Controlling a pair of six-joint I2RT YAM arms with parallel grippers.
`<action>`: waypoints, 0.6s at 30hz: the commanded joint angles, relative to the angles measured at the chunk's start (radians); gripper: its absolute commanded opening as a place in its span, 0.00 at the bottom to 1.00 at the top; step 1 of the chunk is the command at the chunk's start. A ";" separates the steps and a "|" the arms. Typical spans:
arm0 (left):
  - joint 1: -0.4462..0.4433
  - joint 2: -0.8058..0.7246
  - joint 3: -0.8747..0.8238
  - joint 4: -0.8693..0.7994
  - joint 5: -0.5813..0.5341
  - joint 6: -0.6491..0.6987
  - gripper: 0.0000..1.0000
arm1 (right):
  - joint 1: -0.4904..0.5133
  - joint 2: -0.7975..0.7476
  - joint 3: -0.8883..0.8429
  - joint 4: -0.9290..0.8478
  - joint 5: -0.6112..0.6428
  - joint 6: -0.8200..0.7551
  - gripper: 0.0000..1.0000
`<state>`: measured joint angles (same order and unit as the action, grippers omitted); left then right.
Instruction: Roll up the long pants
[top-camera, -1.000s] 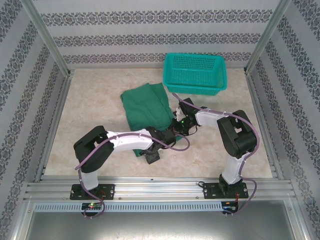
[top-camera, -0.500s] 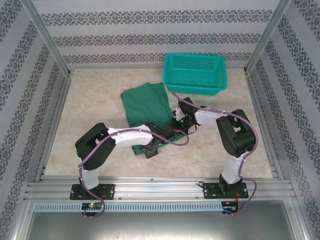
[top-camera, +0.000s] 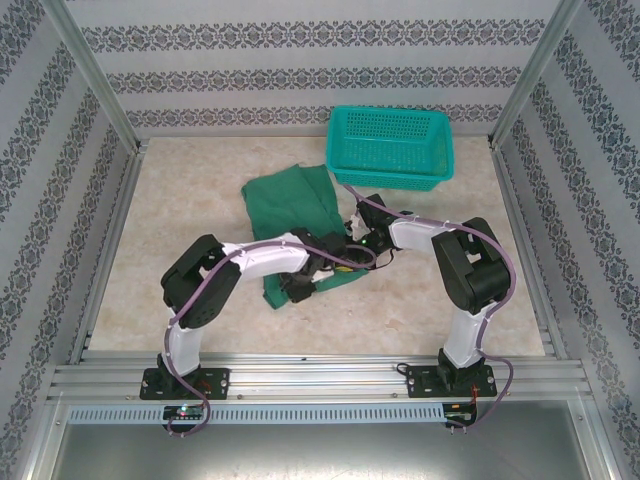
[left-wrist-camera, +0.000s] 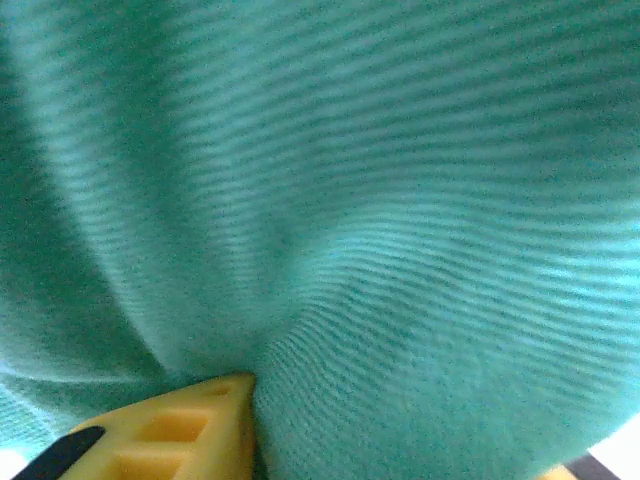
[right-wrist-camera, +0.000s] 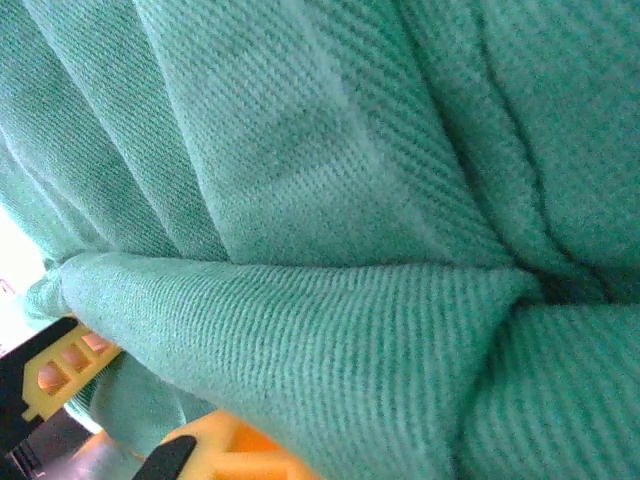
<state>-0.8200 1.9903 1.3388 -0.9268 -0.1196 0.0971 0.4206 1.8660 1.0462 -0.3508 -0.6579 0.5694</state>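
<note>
Overhead first: the long pants (top-camera: 292, 205) lie in the middle of the table (top-camera: 180, 220). Their far end is flat just to the left of the teal basket (top-camera: 391, 148), and their near end is gathered into a thick lump where the two arms meet. The left gripper (top-camera: 300, 283) sits at the lump's near-left edge and the right gripper (top-camera: 356, 246) at its right side. Together they bracket the width of the cloth, a sensible placing, I judge, for turning the bundle evenly toward the flat part.

From the left wrist, ribbed green fabric presses close to the lens and drapes over one yellow finger (left-wrist-camera: 170, 440) at the lower left. With the opposite finger mostly hidden, I cannot tell whether this gripper is clamped or merely pushed under the fold.

From the right wrist, a thick fold runs across and passes between two yellow fingers (right-wrist-camera: 60, 375) at the lower left, which pinch the fabric. The roll looks only partly made, with a good length of flat cloth yet to be taken in.
</note>
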 joint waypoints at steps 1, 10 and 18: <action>0.035 0.102 -0.070 0.128 0.195 0.011 0.17 | -0.023 -0.028 -0.019 -0.048 0.071 -0.010 0.00; -0.002 -0.037 0.057 -0.127 0.614 -0.009 0.21 | -0.108 -0.350 -0.067 -0.031 0.299 -0.001 0.39; 0.075 -0.094 0.093 -0.123 1.036 -0.054 0.22 | -0.167 -0.544 -0.075 -0.072 0.341 -0.008 0.50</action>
<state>-0.7879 1.9537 1.4025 -1.0183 0.6212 0.0658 0.2649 1.3369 0.9874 -0.3779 -0.3584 0.5724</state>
